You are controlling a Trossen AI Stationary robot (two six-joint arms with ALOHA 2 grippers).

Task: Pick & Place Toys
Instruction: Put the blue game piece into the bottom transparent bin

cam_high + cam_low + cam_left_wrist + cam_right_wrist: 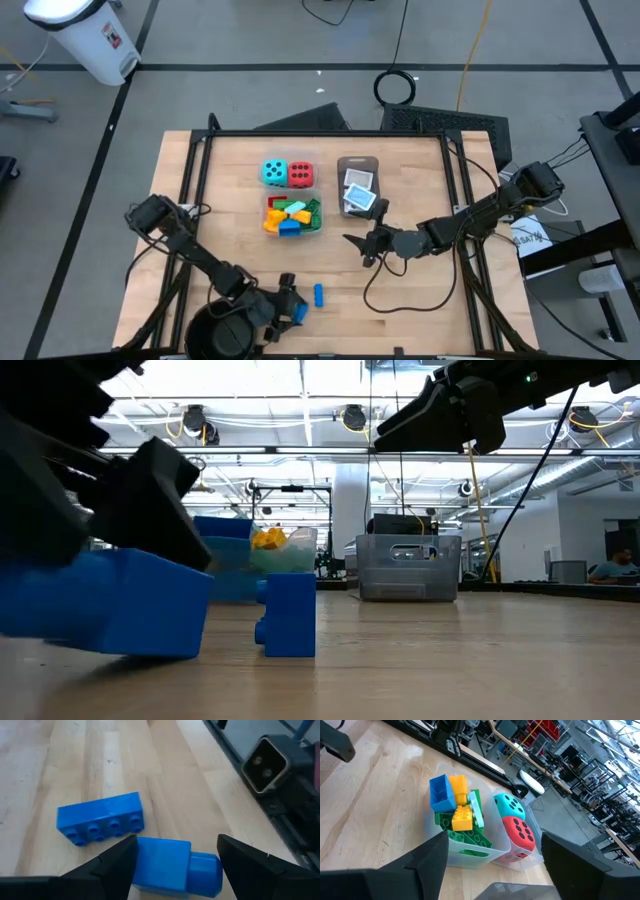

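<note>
Two blue bricks are near the table's front edge. My left gripper (292, 306) (177, 842) holds the shorter blue brick (167, 866) (110, 605). The longer blue brick (100, 817) (318, 294) lies on its side just beyond. My right gripper (358, 248) (494, 840) hangs open above mid-table with nothing in it. A clear tub (310, 228) holds several coloured bricks. The teal die (273, 173) and red die (299, 174) sit behind it. My left gripper has one finger (117, 860) right against the short end (141, 865) of the shorter blue brick. The other finger (240, 865) is right against the brick's stud end. The fingers slant down from the table's left. The brick is held tilted, off the table.
A round black bowl (225, 335) stands at the front edge beside my left arm. A grey tray (357, 163) with white cards stands right of the dice. A dark frame (330, 134) borders the table. Bare wood lies at the front right.
</note>
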